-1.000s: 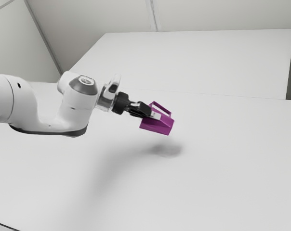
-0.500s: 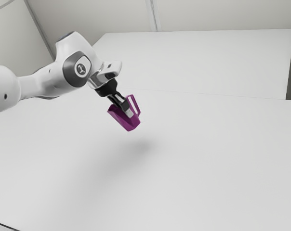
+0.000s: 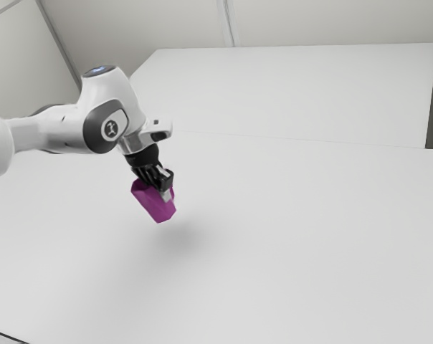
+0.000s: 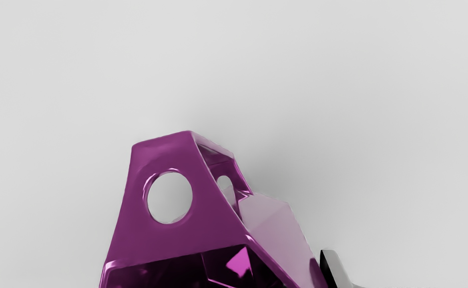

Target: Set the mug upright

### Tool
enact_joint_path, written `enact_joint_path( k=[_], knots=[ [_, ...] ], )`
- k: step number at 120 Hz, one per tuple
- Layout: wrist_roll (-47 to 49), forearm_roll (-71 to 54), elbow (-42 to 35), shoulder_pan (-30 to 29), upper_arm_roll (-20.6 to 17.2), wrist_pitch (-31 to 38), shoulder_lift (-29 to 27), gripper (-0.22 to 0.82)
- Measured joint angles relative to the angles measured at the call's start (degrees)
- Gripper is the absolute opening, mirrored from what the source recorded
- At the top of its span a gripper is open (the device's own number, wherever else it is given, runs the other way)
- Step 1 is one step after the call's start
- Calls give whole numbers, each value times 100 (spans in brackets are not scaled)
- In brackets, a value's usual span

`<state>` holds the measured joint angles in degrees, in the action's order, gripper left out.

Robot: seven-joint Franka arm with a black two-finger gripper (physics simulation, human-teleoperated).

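Well, we have swung the faceted, glossy purple mug [image 3: 155, 205] back toward the exterior view's left and lowered it, our black two-finger pincer [image 3: 165, 193] coming along with it. The pincer is clamped on the mug, which hangs at its tips above the plain white table [image 3: 310, 251], its soft grey shadow [image 3: 189, 240] apart beneath. The mug looked nearer to lying down a second ago; now it leans less, though it is clearly tilted. In the wrist view the pierced purple handle [image 4: 217, 224] stands out ahead of the pincer, and a dark hollow [image 4: 169, 274], which we take for the mouth, opens back toward the pincer. So we judge the righting well along: we should level the base under the pincer, then lower gently, since letting go at this lean could topple it.
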<state>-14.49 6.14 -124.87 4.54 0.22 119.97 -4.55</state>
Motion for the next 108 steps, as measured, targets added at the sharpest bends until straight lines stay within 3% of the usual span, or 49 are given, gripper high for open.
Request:
enact_joint_path(
  k=[60,108],
  knots=[
    [1160,-348,-831,3,-5,1265,1,-18],
    [1629,-363,-919,-10,-9,1568,218,-18]
  ],
)
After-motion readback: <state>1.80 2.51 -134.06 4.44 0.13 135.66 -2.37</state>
